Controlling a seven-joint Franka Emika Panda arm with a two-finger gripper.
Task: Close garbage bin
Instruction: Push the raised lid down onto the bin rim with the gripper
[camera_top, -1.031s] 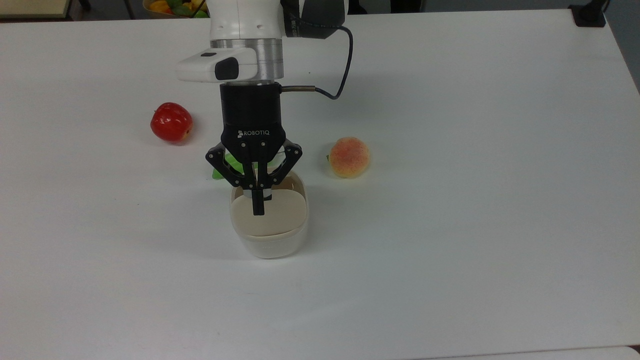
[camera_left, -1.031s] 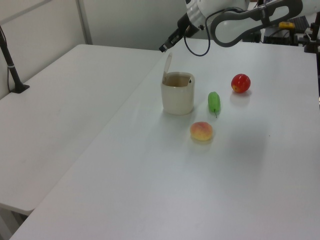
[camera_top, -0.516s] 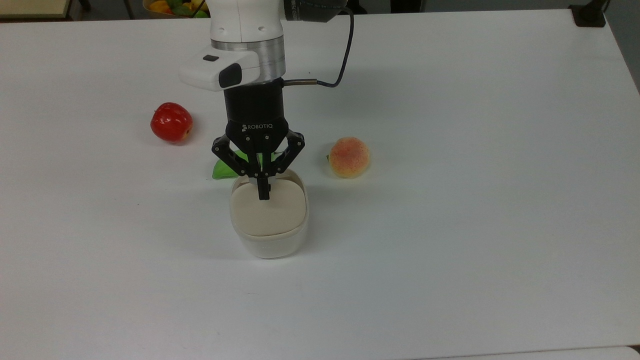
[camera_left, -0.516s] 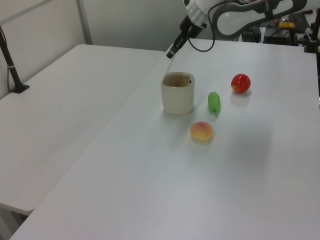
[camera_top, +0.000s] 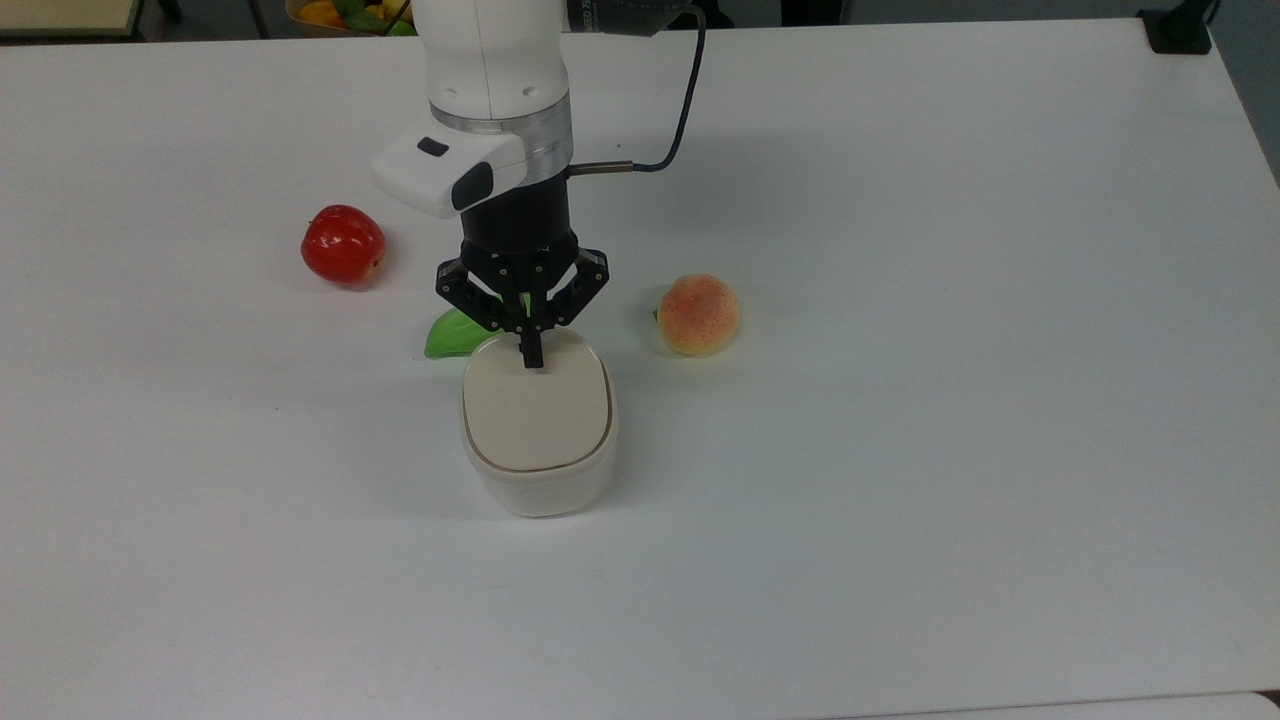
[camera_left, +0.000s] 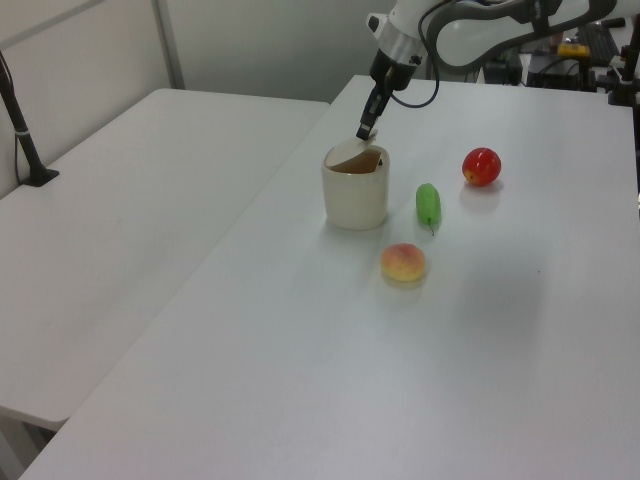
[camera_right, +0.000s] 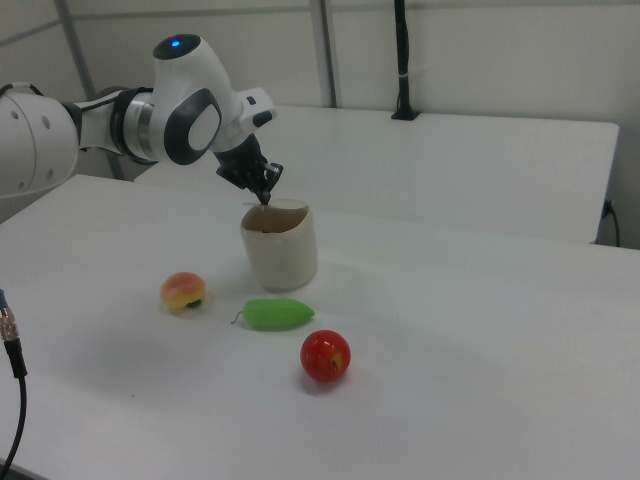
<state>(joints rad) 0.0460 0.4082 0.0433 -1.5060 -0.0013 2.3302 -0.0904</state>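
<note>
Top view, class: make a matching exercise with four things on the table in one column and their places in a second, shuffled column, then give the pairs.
Things:
1. apple
2. peach
3. green fruit
4. hand

Places, all in the top view:
A. on the table at the bin's upper right
B. tips shut together on the far edge of the lid
C. farthest to the top view's left
D. partly hidden behind the bin's upper left corner

Pairs: 1-C, 2-A, 3-D, 4-B
</note>
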